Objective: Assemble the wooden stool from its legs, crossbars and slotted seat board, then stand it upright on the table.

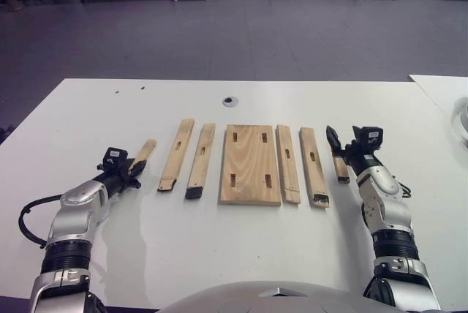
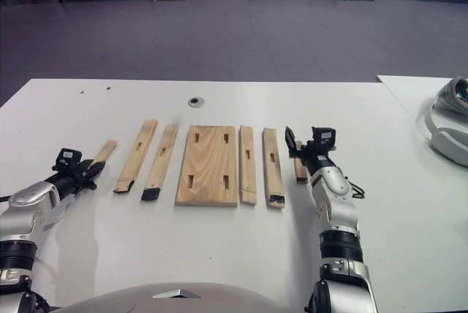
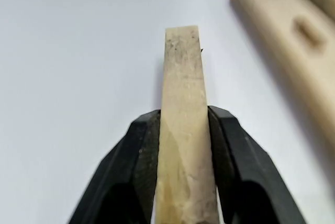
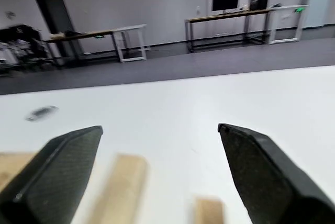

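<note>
The slotted seat board [image 1: 249, 164] lies flat at the table's middle. Two legs [image 1: 176, 154] [image 1: 201, 159] lie to its left and two more [image 1: 287, 163] [image 1: 313, 165] to its right, all flat and parallel. My left gripper [image 1: 134, 170] is shut on the near end of a short crossbar [image 1: 145, 152] at the far left; the left wrist view shows both fingers [image 3: 141, 145] pressed against the crossbar [image 3: 184, 93]. My right gripper [image 1: 344, 145] stands open, raised over the far end of the other crossbar [image 1: 341, 170]; its fingertips [image 4: 63, 166] are wide apart with nothing between them.
A small dark round fitting [image 1: 231, 100] sits in the table top behind the seat board. A white headset-like object [image 2: 450, 119] lies on the neighbouring table at the right. Bare white table [image 1: 241, 247] stretches in front of the parts.
</note>
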{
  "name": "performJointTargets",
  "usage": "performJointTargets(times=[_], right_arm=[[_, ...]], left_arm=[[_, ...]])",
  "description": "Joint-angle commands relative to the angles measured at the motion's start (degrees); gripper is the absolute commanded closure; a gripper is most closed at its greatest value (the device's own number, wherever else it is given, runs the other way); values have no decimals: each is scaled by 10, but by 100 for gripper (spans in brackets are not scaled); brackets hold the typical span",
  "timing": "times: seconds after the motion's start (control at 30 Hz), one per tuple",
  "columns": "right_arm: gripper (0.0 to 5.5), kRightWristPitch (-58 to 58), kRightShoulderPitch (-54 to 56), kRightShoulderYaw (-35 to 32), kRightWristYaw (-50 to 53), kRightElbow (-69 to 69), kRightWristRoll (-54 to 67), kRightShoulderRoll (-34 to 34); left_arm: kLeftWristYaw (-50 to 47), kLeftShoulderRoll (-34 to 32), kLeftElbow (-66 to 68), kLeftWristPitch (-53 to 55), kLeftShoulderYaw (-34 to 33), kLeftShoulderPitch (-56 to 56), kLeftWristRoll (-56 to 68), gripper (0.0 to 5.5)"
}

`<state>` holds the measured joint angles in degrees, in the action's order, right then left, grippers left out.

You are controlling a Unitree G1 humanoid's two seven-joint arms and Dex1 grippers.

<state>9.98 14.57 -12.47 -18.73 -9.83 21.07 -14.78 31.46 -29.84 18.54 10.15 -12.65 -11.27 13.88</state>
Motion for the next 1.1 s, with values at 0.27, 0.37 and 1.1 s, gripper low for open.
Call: performJointTargets(times=[0.27,0.37,1.1], right_arm=[[137,229,149,-3,36,154,294,124],[137,251,145,-2,51,161,311,132],[506,319,114,-4,81,185,362,125]], left_arm=[[44,181,-201,4,187,-153,38,421],[53,178,-206,6,204,-159,27,421],[82,148,-213,-9,233,-157,-14,421]])
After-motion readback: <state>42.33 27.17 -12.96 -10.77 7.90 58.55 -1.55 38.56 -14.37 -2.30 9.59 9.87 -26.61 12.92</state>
